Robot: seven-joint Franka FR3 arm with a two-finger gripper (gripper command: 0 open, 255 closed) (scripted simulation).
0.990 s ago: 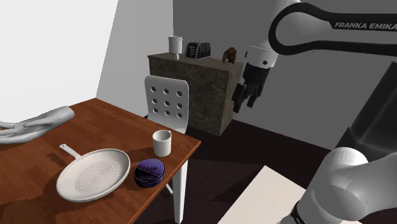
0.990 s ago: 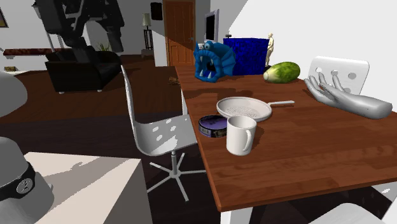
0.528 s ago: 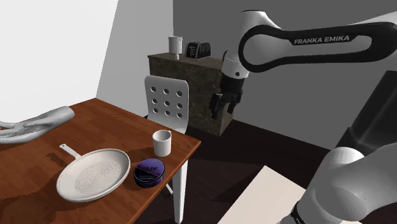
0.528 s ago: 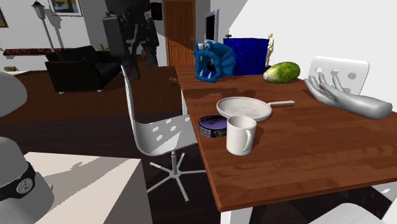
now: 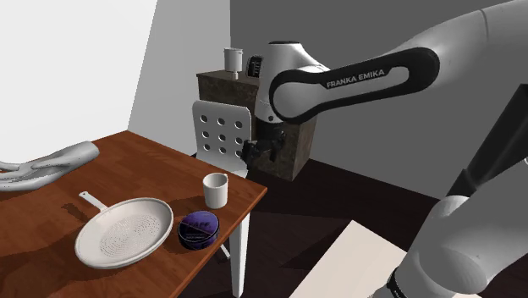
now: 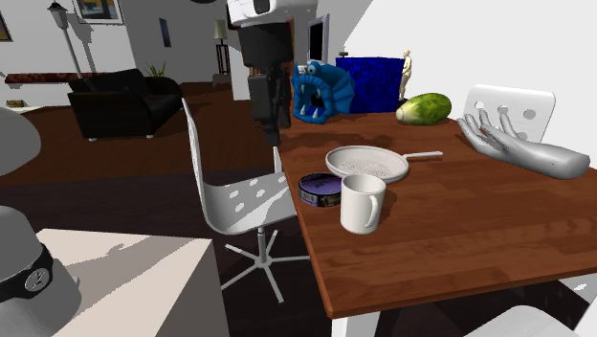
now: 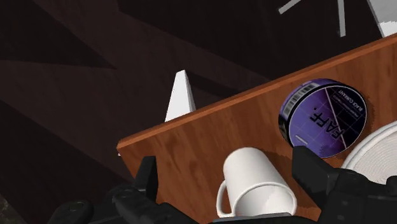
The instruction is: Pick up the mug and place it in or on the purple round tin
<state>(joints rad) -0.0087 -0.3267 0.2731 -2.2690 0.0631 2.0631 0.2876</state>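
End effector (image 5: 261, 153) hovers in the air off the corner of the wooden worktop (image 5: 127, 161), just past the white chair (image 5: 222, 134), fingers spread wide and nothing between them. The white mug (image 5: 216, 190) stands upright near that corner, close to the worktop's edge. The purple round tin (image 5: 198, 229) lies flat just beside it, lid on, with the white frying pan (image 5: 123, 230) right up against the tin's far side.

From the wrist view the mug sits below the gap between the fingers, its handle poking out toward one of them, and that is the first worry. If a finger comes down on the handle or clips the rim, the mug tips. With so little worktop around it, a nudge could send it over the edge to the floor. The chair back is close to the arm too, so a low approach risks a bump there. At the tin, the lid is flat but not roomy: an off-centre release could leave the mug toppling onto the pan.
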